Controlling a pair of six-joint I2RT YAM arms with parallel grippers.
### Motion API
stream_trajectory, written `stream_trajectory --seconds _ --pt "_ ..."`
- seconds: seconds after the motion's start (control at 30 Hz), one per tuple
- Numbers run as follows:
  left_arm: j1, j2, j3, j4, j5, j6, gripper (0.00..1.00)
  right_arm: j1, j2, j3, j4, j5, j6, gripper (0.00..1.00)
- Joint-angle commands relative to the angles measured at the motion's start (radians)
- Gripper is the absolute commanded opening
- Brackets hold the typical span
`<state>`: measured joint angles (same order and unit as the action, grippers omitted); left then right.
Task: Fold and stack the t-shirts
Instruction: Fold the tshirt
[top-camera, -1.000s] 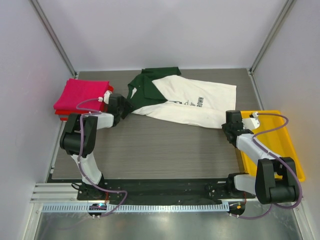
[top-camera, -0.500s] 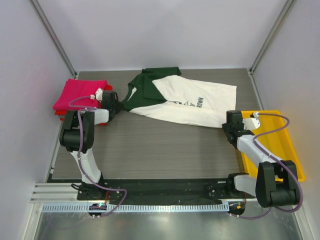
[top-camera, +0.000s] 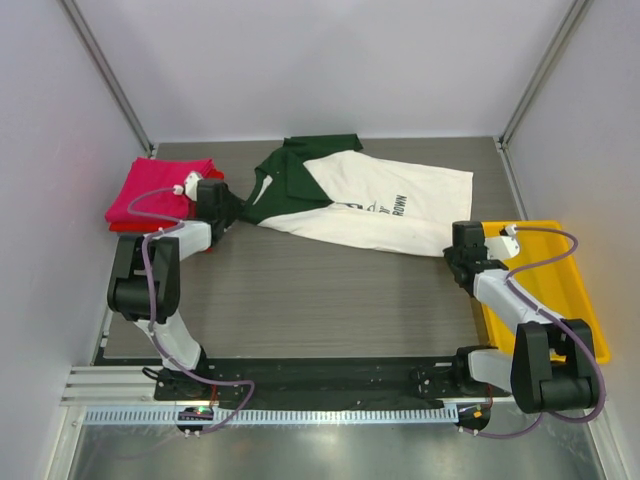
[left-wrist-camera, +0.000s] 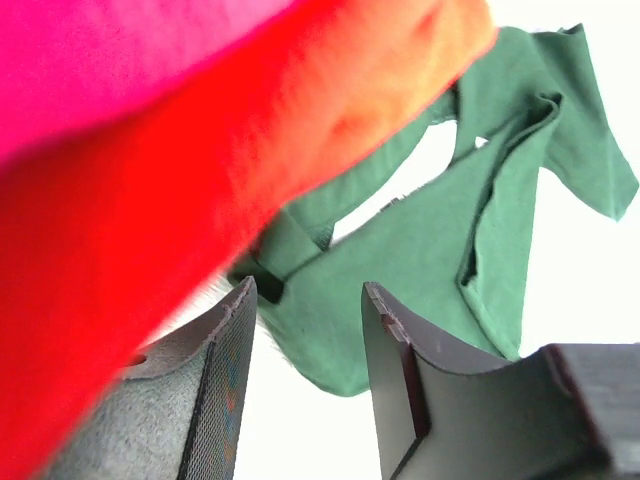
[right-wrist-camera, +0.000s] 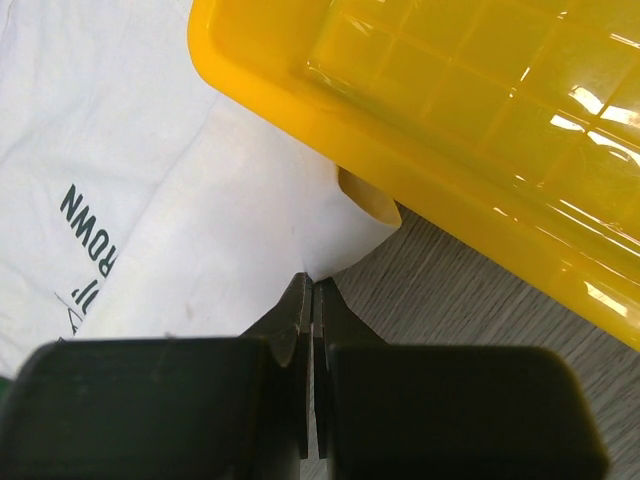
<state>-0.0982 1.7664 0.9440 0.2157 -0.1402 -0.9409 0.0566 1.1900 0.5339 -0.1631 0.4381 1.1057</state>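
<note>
Cream-white t-shirt (top-camera: 390, 205) lies partly folded, its near side turned over onto the print, at 12 o'clock on the table (top-camera: 320, 300). Its green collar/sleeve end (left-wrist-camera: 440, 260) points toward 10, hem toward 3. The folded pink-on-red stack (top-camera: 150, 180) sits at 10 o'clock by the left wall.

Step, as I read it: setting up the next fold of the cream shirt, w/ one arm at each end.
- R gripper (right-wrist-camera: 312, 285): fingers together, seemingly pinching the hem corner just beside the yellow tray (top-camera: 535, 228) at 3 o'clock. Cloth curls up at the tips.
- L gripper (left-wrist-camera: 308, 290): jaws apart, nothing btwn them, sitting btwn the stack edge & the green collar. Red cloth overhangs its outer finger; can't tell if it presses.

Next move prob. needs L to clear the stack w/o dragging it, then close on the collar/shoulder edge. After that both should lift & carry together so the cloth lands flat. R's corner is close to the tray rim, so it could snag.

Surface: grey wood-grain top, flat & matte; cloth should slide ok.

Room: closed cell w/ plain pale walls (top-camera: 330, 70) & metal corner posts (top-camera: 108, 75). A slotted rail (top-camera: 300, 412) runs along the near edge at 6 o'clock, by the arm bases.
</note>
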Motion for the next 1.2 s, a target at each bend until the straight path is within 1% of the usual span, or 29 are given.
stream_trajectory --seconds 0.0,0.1,0.23,0.4,0.6,0.63,0.67,0.7,0.73,0.83,1.13,1.17 --pt "-0.004 -0.071 -0.025 0.01 -0.003 0.001 0.48 -0.004 0.006 0.008 0.0 0.016 0.011 0.01" --pt "-0.02 -0.087 -0.051 0.014 0.017 -0.035 0.47 -0.003 0.011 0.006 0.0 0.011 0.016 0.01" --pt "-0.043 -0.067 -0.068 0.04 0.03 -0.065 0.45 -0.006 0.019 0.006 0.004 0.004 0.017 0.01" --pt "-0.078 -0.007 -0.047 0.057 0.019 -0.07 0.43 -0.004 0.019 0.006 0.004 0.001 0.011 0.01" --pt "-0.077 0.068 0.006 0.056 -0.012 -0.059 0.4 -0.008 0.002 0.005 0.002 -0.001 0.002 0.01" --pt "-0.078 0.08 0.016 0.053 -0.022 -0.055 0.38 -0.006 -0.003 0.006 0.002 -0.001 0.0 0.01" --pt "-0.074 0.082 0.018 0.05 -0.028 -0.052 0.29 -0.009 -0.006 0.006 0.002 -0.002 0.0 0.01" --pt "-0.072 0.085 0.022 0.045 -0.035 -0.047 0.22 -0.012 -0.006 0.005 0.0 -0.002 -0.001 0.01" --pt "-0.072 0.087 0.032 0.036 -0.047 -0.041 0.12 -0.012 -0.009 0.005 0.0 -0.001 -0.003 0.01" --pt "-0.063 0.076 0.044 -0.007 -0.068 -0.021 0.0 -0.02 -0.012 0.006 -0.007 0.001 -0.004 0.01" --pt "-0.06 -0.018 0.035 -0.099 -0.142 0.031 0.0 -0.044 -0.043 0.008 -0.064 0.001 -0.009 0.01" --pt "-0.06 -0.022 0.035 -0.108 -0.141 0.031 0.0 -0.07 -0.043 0.002 -0.065 -0.005 -0.013 0.01"
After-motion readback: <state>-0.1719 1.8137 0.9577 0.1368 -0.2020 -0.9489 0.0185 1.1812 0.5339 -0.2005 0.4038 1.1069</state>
